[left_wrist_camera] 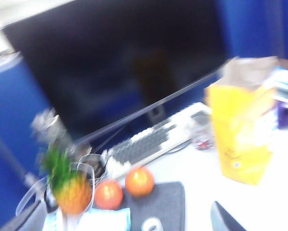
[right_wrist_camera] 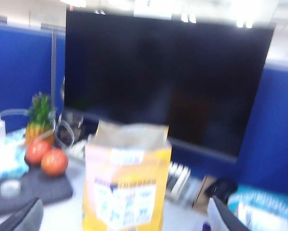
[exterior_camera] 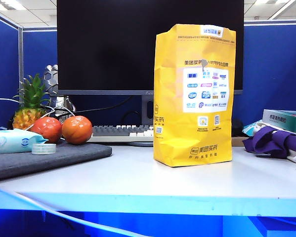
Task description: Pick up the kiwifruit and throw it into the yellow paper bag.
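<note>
The yellow paper bag (exterior_camera: 194, 98) stands upright on the white table (exterior_camera: 138, 182), right of centre, with its top open. The left wrist view shows the bag (left_wrist_camera: 242, 134) blurred, from above and to the side. No kiwifruit shows in any view. Neither gripper appears in the exterior view. My left gripper (left_wrist_camera: 122, 214) is open, raised over the grey mat's near side, with only finger edges showing. My right gripper (right_wrist_camera: 124, 204) is open, its dark fingers (right_wrist_camera: 23, 216) spread wide, held back from the bag (right_wrist_camera: 127, 183) and level with its upper part. Nothing sits between either pair of fingers.
Two orange-red tomatoes (exterior_camera: 49, 129) (exterior_camera: 77, 129) rest on a grey mat (exterior_camera: 49, 157) at the left, beside a tape roll (exterior_camera: 44, 148), a wipes pack (exterior_camera: 9, 140) and a pineapple (exterior_camera: 30, 106). A keyboard (exterior_camera: 120, 132) and monitor (exterior_camera: 148, 44) stand behind. Purple cloth (exterior_camera: 276, 140) lies at the right.
</note>
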`<state>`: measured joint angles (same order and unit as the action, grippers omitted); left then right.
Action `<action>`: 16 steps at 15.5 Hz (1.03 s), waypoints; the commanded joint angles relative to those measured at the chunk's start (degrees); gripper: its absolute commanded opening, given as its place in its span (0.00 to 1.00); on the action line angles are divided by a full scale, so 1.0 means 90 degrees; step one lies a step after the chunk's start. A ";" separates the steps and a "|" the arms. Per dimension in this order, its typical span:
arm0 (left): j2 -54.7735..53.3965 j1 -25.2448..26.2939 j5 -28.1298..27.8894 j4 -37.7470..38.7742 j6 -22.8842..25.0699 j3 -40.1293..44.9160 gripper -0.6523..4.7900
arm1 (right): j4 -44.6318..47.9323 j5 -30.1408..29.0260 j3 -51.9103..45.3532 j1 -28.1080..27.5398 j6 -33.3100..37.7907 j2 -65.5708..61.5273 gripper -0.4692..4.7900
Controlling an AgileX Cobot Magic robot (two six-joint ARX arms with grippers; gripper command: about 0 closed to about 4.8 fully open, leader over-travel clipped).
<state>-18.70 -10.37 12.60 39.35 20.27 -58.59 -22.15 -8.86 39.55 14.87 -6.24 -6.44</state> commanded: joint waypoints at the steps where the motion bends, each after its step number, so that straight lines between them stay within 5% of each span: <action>1: 0.1171 0.0000 -0.1644 -0.1212 -0.0831 0.1399 1.00 | 0.0607 -0.0027 -0.1044 0.0002 0.0517 -0.0002 1.00; 4: 0.1423 0.0000 -0.1991 -0.1938 -0.1800 0.2373 1.00 | 0.1953 -0.0024 -0.2210 0.0002 0.1069 0.0002 1.00; 10: 0.1423 -0.0002 -0.1957 -0.3861 -0.2091 0.4796 1.00 | 0.2696 0.0143 -0.3007 0.0022 0.1372 0.0005 1.00; 16: 0.1423 -0.0002 -0.2174 -0.4260 -0.2089 0.5712 1.00 | 0.3152 0.0318 -0.3626 0.0029 0.1367 0.0002 1.00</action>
<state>-5.82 -10.37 -6.85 1.61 1.61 -7.51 5.76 -6.15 7.29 15.14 5.91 -6.46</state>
